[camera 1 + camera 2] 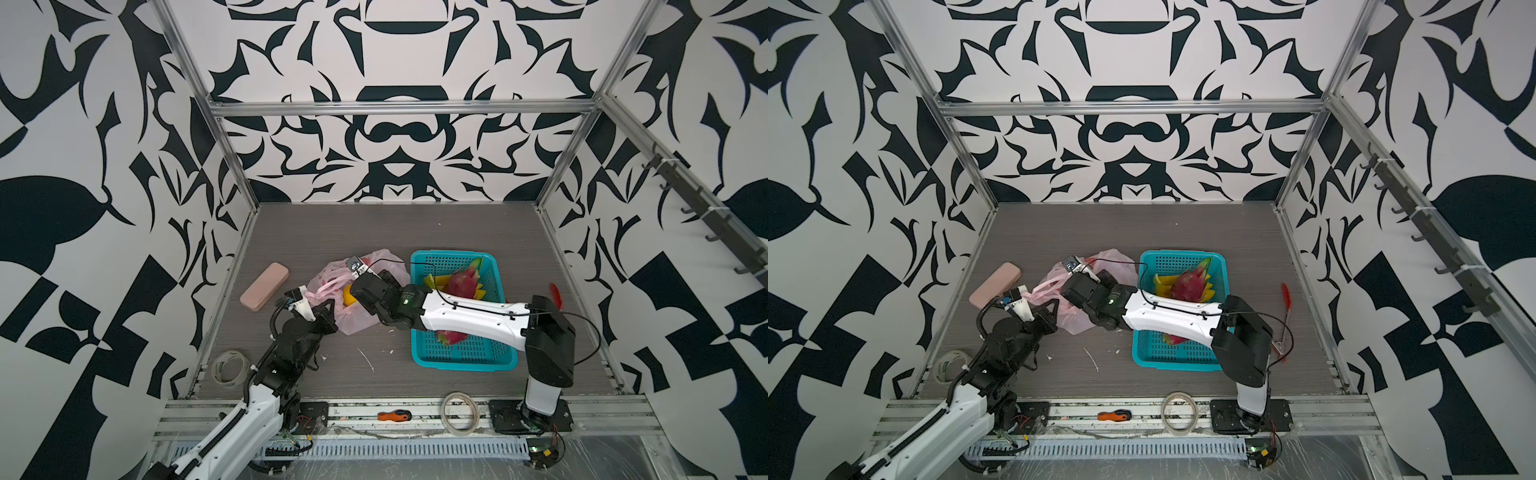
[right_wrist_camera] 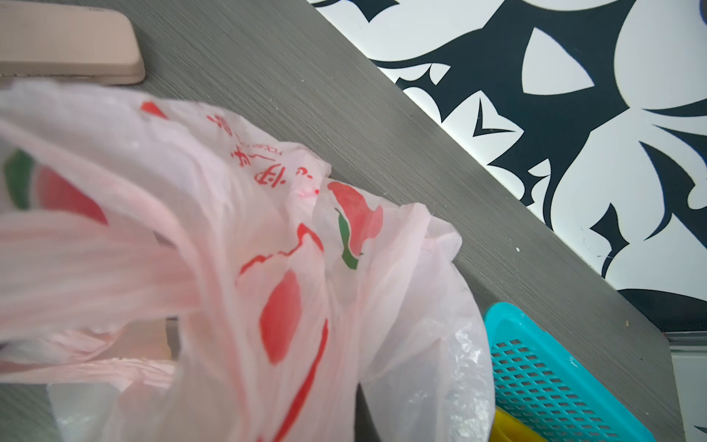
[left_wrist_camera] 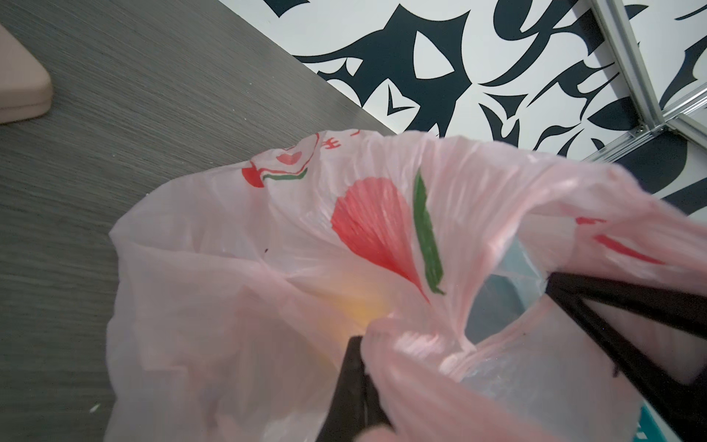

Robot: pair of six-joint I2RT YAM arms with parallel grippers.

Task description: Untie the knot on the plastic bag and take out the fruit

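Two arms meet at the plastic bag (image 1: 359, 322), which lies near the middle of the tabletop (image 1: 332, 232), a little toward its left edge. The left gripper (image 1: 331, 311) is at the near-left side of the bag and is clenched on a bunch of the pink film. In the left wrist view this film is gathered between its black fingers (image 3: 354, 386), and the mouth of the bag stands open. The thin loop handles (image 1: 328, 287) lie on top of the bag, toward this gripper; whether they are tied I cannot tell.

The right gripper (image 2: 365, 415) comes from the right, across the teal basket (image 1: 419, 257), into the far-right folds of the bag. Its jaws are closed together; if film is pinched between them I cannot tell.

Inside the bag one orange-yellow fruit (image 1: 347, 298) shows. The basket stands just beside the bag, toward the right edge. It holds a dragon fruit (image 1: 463, 277) lying on bananas (image 1: 432, 282). A second dragon fruit (image 1: 451, 337) is partly hidden under the right arm. A pink case (image 1: 264, 286) lies near the left edge.
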